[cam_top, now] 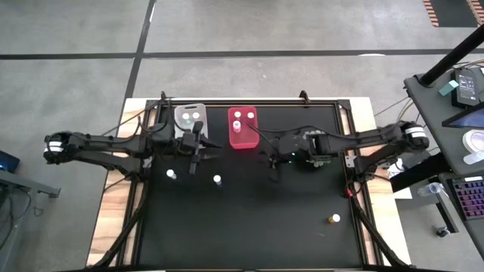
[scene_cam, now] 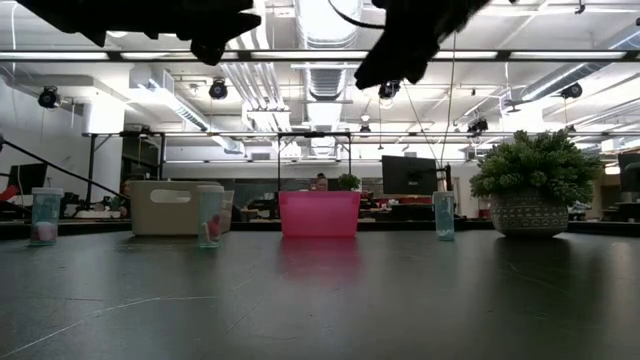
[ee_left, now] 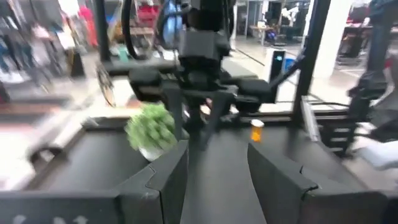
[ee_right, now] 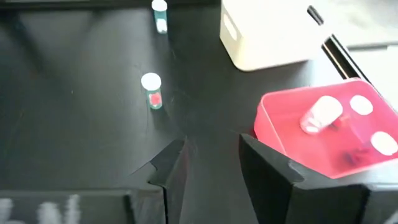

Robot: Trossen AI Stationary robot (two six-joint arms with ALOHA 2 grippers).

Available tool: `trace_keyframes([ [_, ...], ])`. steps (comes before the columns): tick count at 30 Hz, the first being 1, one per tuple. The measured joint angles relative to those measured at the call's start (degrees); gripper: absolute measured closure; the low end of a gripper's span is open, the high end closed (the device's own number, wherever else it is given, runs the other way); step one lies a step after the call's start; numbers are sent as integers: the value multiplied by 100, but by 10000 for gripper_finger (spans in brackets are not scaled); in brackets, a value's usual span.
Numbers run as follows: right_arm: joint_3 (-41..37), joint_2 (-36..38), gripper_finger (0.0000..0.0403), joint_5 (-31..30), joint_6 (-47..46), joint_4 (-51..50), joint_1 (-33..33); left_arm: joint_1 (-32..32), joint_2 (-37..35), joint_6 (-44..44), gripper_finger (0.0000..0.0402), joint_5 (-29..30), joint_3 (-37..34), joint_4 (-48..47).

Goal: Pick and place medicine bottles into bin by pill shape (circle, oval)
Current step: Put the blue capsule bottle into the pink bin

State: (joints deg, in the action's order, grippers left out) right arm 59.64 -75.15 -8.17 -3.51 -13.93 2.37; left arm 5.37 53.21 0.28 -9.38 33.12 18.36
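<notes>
Two medicine bottles (cam_top: 172,174) (cam_top: 217,180) stand upright on the black table near my left gripper (cam_top: 201,151). An amber one (cam_top: 333,219) stands alone near the right front. The whitish bin (cam_top: 189,117) and the red bin (cam_top: 242,127) sit side by side at the far edge, each with white-capped bottles inside. My left gripper (ee_left: 217,180) hangs open and level above the table in front of the whitish bin. My right gripper (ee_right: 208,158) is open, tilted down, near the red bin's (ee_right: 323,134) front right corner. Neither holds anything.
A green plant in a pot (scene_cam: 535,185) stands at the far right of the table in the low view. Open black tabletop lies toward the near edge. Desks with equipment (cam_top: 461,113) stand beyond the table's right side.
</notes>
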Motion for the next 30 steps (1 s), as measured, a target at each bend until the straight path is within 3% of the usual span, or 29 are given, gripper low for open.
trace_keyframes([
  [4, -745, 128, 272, 21, 234, 1111, 53, -443, 30, -657, 257, 182, 0, -627],
  [10, -1220, -24, 278, 60, 577, 1899, 51, -1357, 33, -1627, 268, 1270, 104, -2210],
  [14, -1218, -169, 275, 62, 721, 1948, 51, -1806, 164, -1950, 269, 1932, 68, -2385],
  [19, -1218, -228, 273, 63, 758, 2012, 51, -1910, 498, -2040, 268, 2148, 103, -2488],
  [26, -1218, -221, 277, 64, 827, 2024, 51, -1906, 1330, -1834, 204, 2189, 95, -2543],
  [30, -1218, -221, 272, 64, 876, 2017, 51, -1893, 1862, -1767, 161, 2596, 92, -2545],
])
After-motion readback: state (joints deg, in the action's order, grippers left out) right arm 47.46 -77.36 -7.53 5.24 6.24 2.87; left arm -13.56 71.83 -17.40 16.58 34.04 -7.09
